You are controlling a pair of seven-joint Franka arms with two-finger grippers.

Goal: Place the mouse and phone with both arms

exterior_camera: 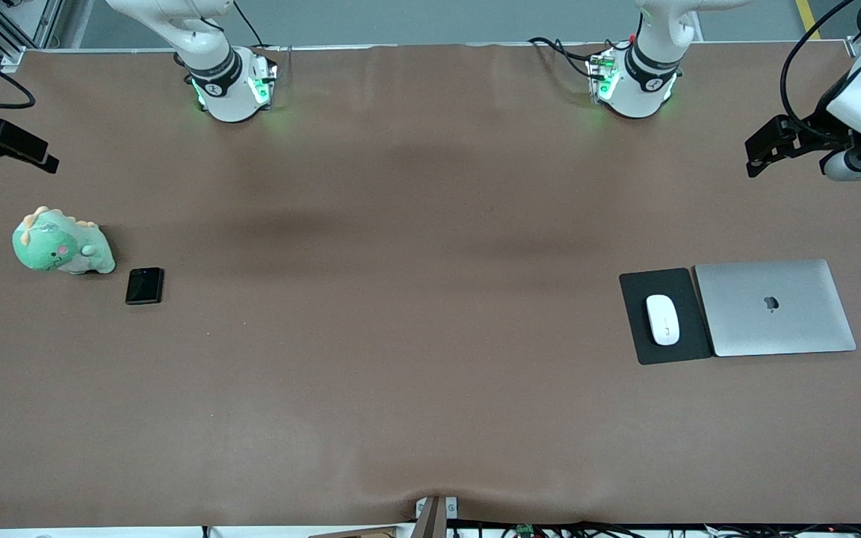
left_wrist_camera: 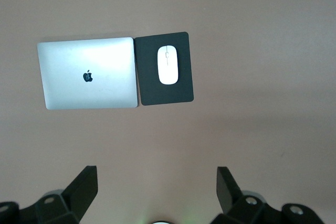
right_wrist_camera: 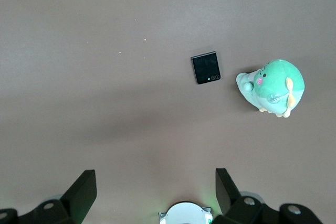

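The phone point(right_wrist_camera: 206, 67) lies flat just beside a green plush dinosaur point(right_wrist_camera: 273, 87), under the wide-spread right claw point(right_wrist_camera: 156, 195).

A green plush dinosaur point(exterior_camera: 62, 243) with pale orange spikes sits at the middle left of the front view on the brown table covering point(exterior_camera: 400, 299). At the middle right, a closed silver laptop point(exterior_camera: 774, 307) lies flat, its edge touching a black mouse pad point(exterior_camera: 688, 329) beside it.

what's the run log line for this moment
left pincer: open, high, empty | right pincer: open, high, empty | mouse: on black pad beside laptop | phone: beside dinosaur plush
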